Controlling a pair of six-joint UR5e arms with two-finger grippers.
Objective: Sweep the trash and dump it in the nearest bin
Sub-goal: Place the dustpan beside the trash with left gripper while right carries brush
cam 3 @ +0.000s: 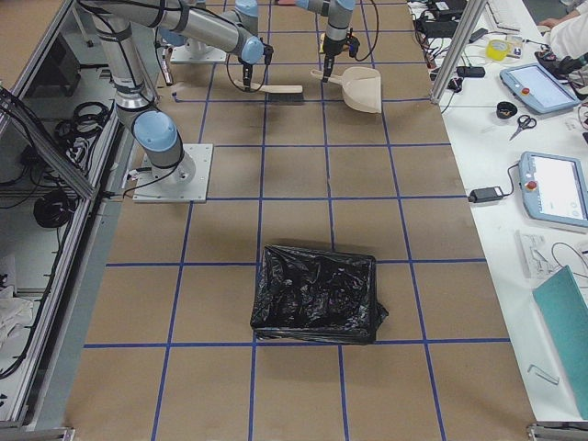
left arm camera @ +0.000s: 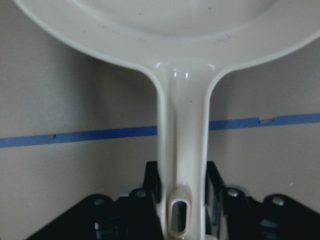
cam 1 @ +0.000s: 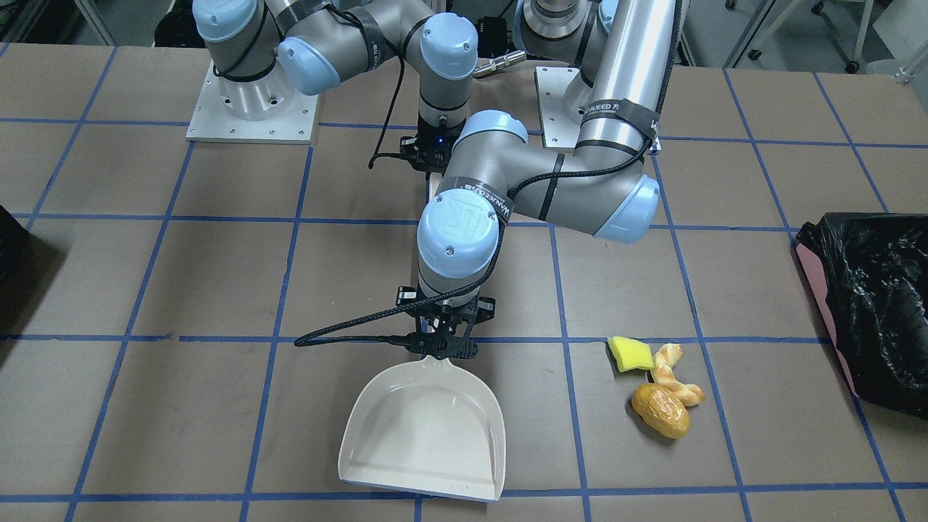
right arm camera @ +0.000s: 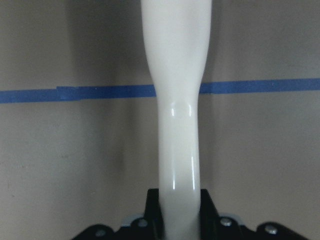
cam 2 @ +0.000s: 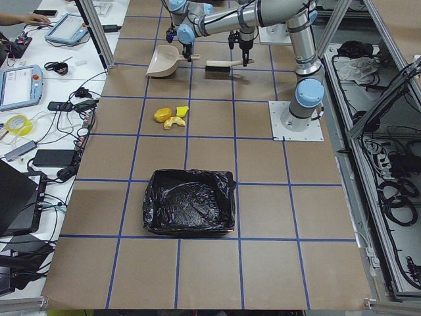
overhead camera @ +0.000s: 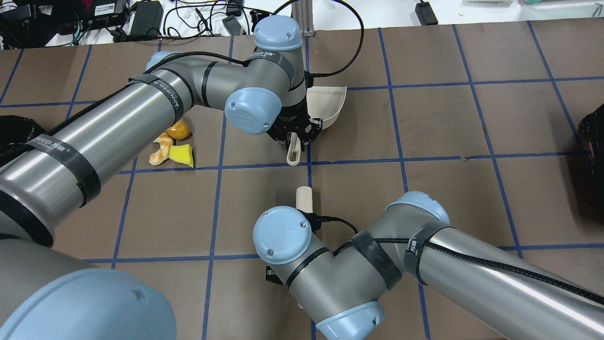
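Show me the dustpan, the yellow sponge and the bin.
dustpan (cam 1: 424,428), front-facing view, bare pan floor.
yellow sponge (cam 1: 629,354), front-facing view, top face.
bin (cam 2: 191,204), left side view, black liner inside.

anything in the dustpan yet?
No. Front view shows the dustpan bare inside; the trash lies apart from it, to one side. The left claw covers the handle's end, and overhead the left arm hides most of the pan.

"UR" logo on blue joint cap (cam 1: 464,221), partly legible "…AVEED" on black arm strap (cam 1: 620,109)
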